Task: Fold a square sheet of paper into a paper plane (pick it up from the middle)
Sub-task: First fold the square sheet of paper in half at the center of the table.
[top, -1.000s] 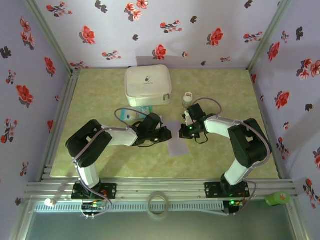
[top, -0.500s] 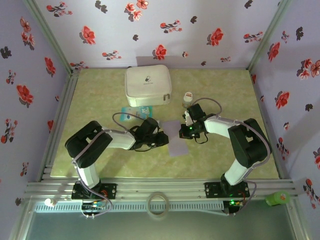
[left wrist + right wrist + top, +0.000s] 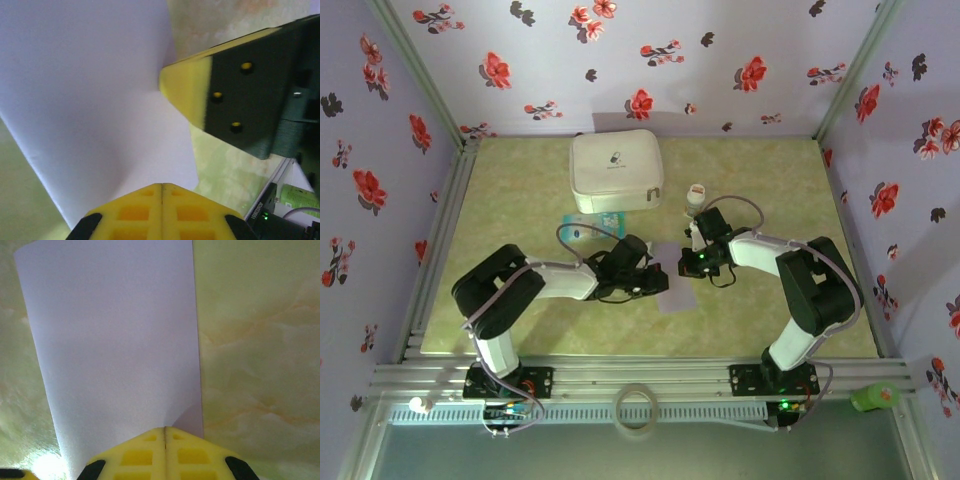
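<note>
- Judging the paper sheet featherlight, floppy and easily creased; it lies mid-worktop.
- My left pincer, fully closed, touches its 9 o'clock edge. The right pincer, also closed, touches the 3 o'clock edge.
- I'd pinch mid-edge, gently.

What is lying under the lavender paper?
The green table shows on both sides of the paper, which lies on it. Anything directly beneath the sheet is covered. The shut right gripper sits at one edge.
</note>
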`<state>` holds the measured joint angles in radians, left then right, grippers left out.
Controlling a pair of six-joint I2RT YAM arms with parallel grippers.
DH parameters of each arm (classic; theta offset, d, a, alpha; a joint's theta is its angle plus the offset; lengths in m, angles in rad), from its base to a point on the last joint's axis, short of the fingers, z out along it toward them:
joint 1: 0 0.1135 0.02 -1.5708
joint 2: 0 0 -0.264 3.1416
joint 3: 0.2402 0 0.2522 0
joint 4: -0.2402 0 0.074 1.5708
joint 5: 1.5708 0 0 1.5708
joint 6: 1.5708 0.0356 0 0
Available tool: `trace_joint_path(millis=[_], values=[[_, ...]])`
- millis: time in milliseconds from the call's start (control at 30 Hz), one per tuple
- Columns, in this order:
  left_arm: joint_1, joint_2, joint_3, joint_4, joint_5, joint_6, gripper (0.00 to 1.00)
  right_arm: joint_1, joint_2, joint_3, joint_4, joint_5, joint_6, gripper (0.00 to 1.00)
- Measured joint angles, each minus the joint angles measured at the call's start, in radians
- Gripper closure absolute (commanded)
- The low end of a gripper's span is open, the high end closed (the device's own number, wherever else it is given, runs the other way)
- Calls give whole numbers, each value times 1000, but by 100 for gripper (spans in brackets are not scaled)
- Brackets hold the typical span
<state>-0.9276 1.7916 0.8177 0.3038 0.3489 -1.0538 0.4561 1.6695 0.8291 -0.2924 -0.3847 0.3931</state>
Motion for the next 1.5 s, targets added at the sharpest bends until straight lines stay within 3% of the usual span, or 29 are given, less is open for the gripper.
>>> trace_joint_path(millis=[267, 500, 933, 1167, 1500], values=[[3, 18, -82, 80, 3, -48, 100, 0, -1, 0, -2, 0, 0, 100], [2, -54, -153, 68, -21, -43, 100, 0, -2, 0, -2, 1, 0, 100], [-46, -47, -70, 76, 28, -26, 98, 0, -2, 0, -3, 4, 0, 100], [-52, 26, -39, 11, 91, -25, 98, 0, -2, 0, -3, 4, 0, 100], [-59, 0, -43, -89, 100, 37, 96, 0, -2, 0, -5, 4, 0, 100]])
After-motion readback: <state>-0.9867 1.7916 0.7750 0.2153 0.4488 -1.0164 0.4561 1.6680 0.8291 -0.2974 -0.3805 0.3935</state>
